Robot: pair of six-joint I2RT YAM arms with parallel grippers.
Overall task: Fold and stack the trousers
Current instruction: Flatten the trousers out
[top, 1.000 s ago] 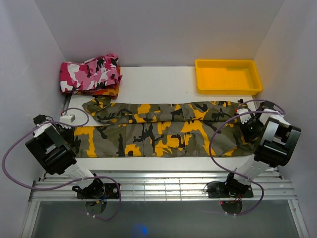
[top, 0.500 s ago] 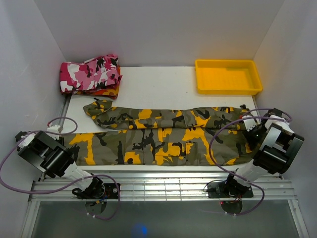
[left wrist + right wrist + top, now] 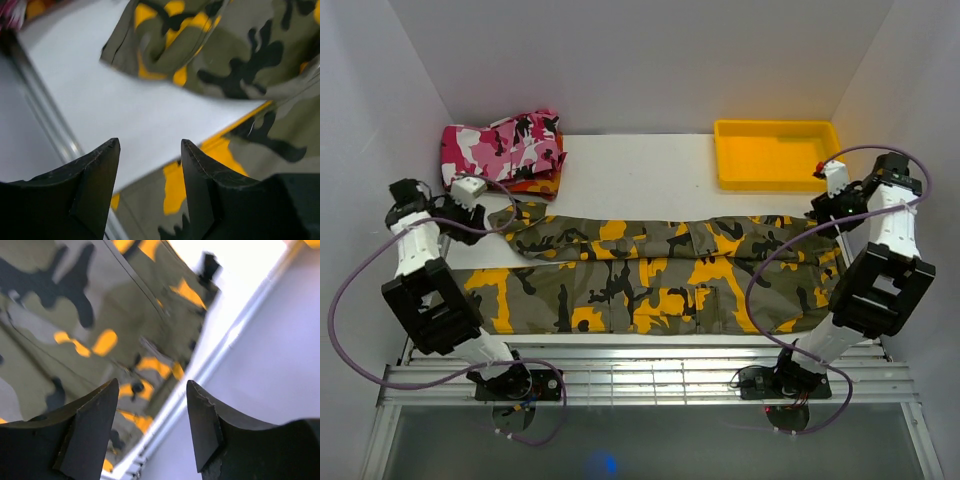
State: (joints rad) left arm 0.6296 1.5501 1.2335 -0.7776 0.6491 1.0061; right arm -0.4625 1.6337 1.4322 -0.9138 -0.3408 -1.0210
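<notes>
The trousers [image 3: 640, 275], camouflaged in olive, yellow-orange and black, lie flat across the table, both legs stretched left to right. The waist end is at the right. My left gripper [image 3: 470, 210] hovers above their left cuffs, open, with nothing between its fingers. In the left wrist view the left gripper [image 3: 150, 145] hangs over white table, with the trousers [image 3: 240, 55] beyond it and to the right. My right gripper [image 3: 823, 212] is raised over the waist end and also stands open. The right wrist view has the right gripper [image 3: 152, 385] above the trousers [image 3: 75, 300] beside the table's metal edge.
A folded pink, white and black camouflage garment [image 3: 500, 148] rests on a red-orange one [image 3: 538, 187] at the back left. A yellow tray [image 3: 780, 158] stands at the back right. Side walls close in on both arms.
Both grippers held the trousers' ends and drew them toward the near edge. They have since let go, opened, and lifted back toward the far side.
</notes>
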